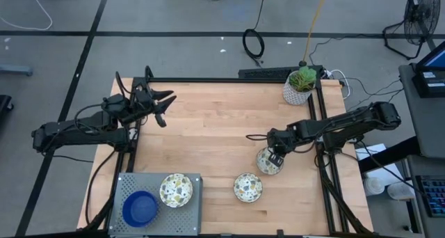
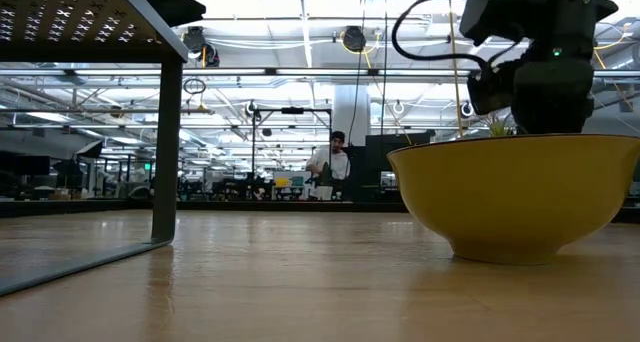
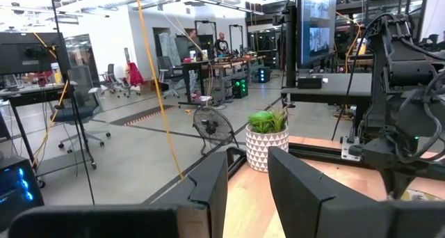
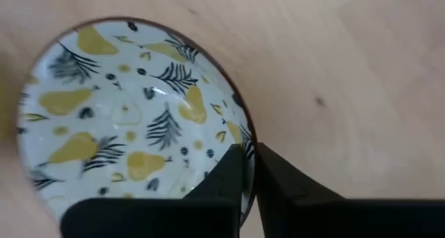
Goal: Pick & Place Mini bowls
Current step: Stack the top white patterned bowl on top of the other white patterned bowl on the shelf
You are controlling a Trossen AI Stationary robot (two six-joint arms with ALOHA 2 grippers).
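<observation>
Gripping step: your right gripper (image 4: 248, 174) is pinched on the patterned bowl's (image 4: 128, 106) rim. Next, lift straight, carry to the grey tray (image 1: 128, 184). Left gripper (image 1: 161, 107) idles part-open.

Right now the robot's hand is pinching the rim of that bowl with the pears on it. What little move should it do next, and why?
Probably lift it straight up a little. The right hand is shut on the rim of the pear-patterned bowl, which looks to be resting on the wooden table. Raising it first should clear the other patterned bowl on the way to the grey tray.
</observation>
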